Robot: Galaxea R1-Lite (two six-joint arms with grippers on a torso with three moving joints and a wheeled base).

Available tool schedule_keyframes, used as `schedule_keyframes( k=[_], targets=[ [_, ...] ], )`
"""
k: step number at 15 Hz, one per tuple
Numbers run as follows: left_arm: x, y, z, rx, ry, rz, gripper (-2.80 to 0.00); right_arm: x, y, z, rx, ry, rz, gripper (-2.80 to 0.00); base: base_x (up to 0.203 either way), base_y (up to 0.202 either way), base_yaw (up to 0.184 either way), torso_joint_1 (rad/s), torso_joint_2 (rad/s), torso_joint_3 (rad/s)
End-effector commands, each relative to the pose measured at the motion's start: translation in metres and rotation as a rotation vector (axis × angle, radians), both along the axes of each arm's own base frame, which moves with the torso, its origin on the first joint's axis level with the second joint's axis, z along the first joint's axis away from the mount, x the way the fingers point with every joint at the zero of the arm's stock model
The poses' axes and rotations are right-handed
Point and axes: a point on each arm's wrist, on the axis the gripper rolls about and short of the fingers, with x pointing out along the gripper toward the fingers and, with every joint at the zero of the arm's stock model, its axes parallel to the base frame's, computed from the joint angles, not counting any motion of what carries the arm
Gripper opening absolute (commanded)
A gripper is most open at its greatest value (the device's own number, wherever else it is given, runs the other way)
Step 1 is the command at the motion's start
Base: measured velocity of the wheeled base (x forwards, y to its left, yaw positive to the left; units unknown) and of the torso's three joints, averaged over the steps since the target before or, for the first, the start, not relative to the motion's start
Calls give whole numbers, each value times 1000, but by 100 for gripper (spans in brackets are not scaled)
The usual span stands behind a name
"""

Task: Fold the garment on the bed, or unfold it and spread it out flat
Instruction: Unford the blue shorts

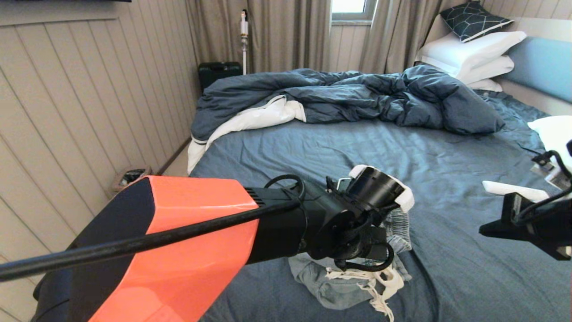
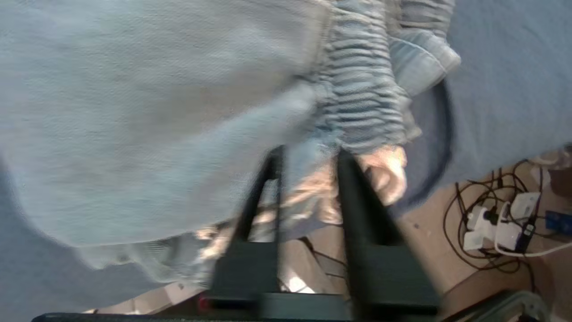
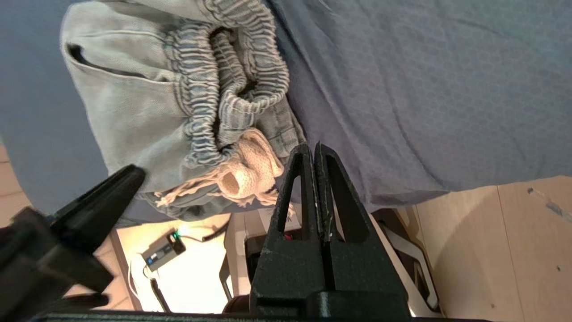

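Shorts (image 1: 344, 286) lie bunched at the near edge of the bed (image 1: 313, 147), waistband gathered into a lump and the white drawstring (image 1: 380, 290) trailing off toward the near side. Not flat, not folded — judged an early stage of the task.

Left gripper (image 2: 308, 179) sits directly over the heap, by the waistband. In the left wrist view its fingers (image 2: 357, 197) stand a little apart with drawstring and denim showing between them; whether they grip cloth cannot be told, as the view is smeared. Likely reason for the position: the waistband is the thickest, easiest part to catch, and lifting there would let the legs hang free for spreading.

Right gripper (image 3: 315, 156) hangs off the near right of the bed, just beside the shorts, fingers pressed together on nothing. Read as waiting for a second corner to be offered.

Count:
- shorts — one
- drawstring — one, frayed ends
- grippers — two
- duvet (image 1: 357, 98) — one, rumpled along the far side, white lining showing at its left
- white pillows (image 1: 473, 58) — a stack at far right by the headboard, three layers visible; one dark patterned cushion (image 1: 473, 20) on top

Duvet is well apart from the shorts, leaving open sheet between for laying them out.
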Motion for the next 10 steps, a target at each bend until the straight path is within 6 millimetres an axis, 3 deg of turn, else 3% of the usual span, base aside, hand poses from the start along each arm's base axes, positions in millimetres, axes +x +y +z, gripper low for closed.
schedule_keyframes(
  k=[1, 3, 6, 10],
  targets=[
    [2, -2, 0, -19, -12, 7, 0, -11, 2, 6, -2, -31, 1, -280, 0, 0, 0, 0, 0, 0],
    [8, -6, -14, 2, -31, 41, 0, -20, 4, 8, -4, -48, 4, -280, 0, 0, 0, 0, 0, 0],
    [36, 0, -33, 30, -105, 161, 0, -29, 6, 10, -9, -70, 11, -280, 0, 0, 0, 0, 0, 0],
    [57, 2, -56, 72, -163, 197, 0, -27, 9, 6, -4, -56, 26, -280, 0, 0, 0, 0, 0, 0]
  ],
)
